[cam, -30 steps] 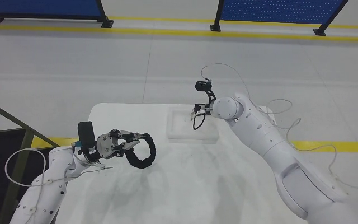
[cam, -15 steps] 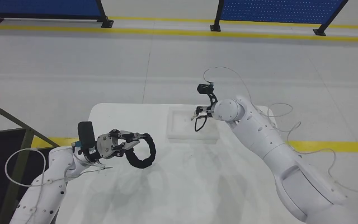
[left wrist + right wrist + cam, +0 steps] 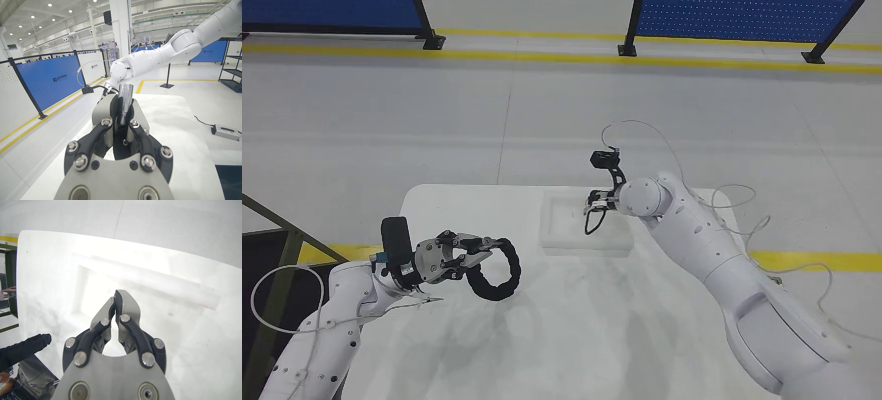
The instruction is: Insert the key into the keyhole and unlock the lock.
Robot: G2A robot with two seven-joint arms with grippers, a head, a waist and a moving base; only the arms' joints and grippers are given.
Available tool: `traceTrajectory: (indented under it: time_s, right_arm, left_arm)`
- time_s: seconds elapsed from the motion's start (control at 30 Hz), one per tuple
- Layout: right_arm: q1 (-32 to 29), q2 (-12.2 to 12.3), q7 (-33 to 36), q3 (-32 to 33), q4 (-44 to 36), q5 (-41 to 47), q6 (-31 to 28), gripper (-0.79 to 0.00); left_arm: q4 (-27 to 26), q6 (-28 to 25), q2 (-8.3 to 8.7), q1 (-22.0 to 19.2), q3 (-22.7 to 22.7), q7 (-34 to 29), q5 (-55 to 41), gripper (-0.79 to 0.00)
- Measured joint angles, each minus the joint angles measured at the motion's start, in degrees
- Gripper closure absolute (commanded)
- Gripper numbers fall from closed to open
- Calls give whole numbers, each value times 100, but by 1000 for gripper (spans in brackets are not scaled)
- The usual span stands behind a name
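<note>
Since a second ago the right arm has edged a little sideways over the tray and come back, ending close to where it started; the left arm and what it holds have not shifted.

From the top view, the left claw (image 3: 474,252) sits above the near left part of the counter (image 3: 572,320), clamped on the lock (image 3: 504,280), whose black cable loop curls out beside it, clear of the surface. The lock appears held up this way so that its keyhole end is free to be approached. The right claw (image 3: 590,207) hangs over the white tray (image 3: 562,238) at the far side of the counter, well apart from the lock.

From the left wrist view, the left claw (image 3: 122,106) pinches the lock (image 3: 125,92) by its chrome barrel, which stands up past the fingertips and points toward the other arm. That looks like a steadying grip, offering the barrel end for insertion.

From the right wrist view, the right claw (image 3: 115,299) has its pads pressed together, pointing down into the tray (image 3: 81,272), likely where the key was laid out. Whether a key is caught between the pads is too small to tell. If it is, the next step is probably to carry it across to the barrel; insertion has not begun.
</note>
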Motion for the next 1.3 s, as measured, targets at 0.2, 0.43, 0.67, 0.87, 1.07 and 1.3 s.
traceTrajectory:
  time_s: [0.2,0.43,0.67,0.87,1.07,1.3]
  right_arm:
    - [56,-155,-22,-61,252,-19,7,0]
    - [145,-327,20,-121,558,-57,-58,-105]
    - [255,-422,-31,-90,692,-150,-55,-502]
    - [277,-449,-34,-6,659,-207,-13,-591]
    - [188,-510,60,95,635,-41,257,-576]
    - [155,-621,69,107,713,-13,435,-557]
  left_arm:
    - [0,0,0,0,0,0,0,0]
    - [0,0,0,0,0,0,0,0]
    - [0,0,0,0,0,0,0,0]
    - [0,0,0,0,0,0,0,0]
    - [0,0,0,0,0,0,0,0]
    - [0,0,0,0,0,0,0,0]
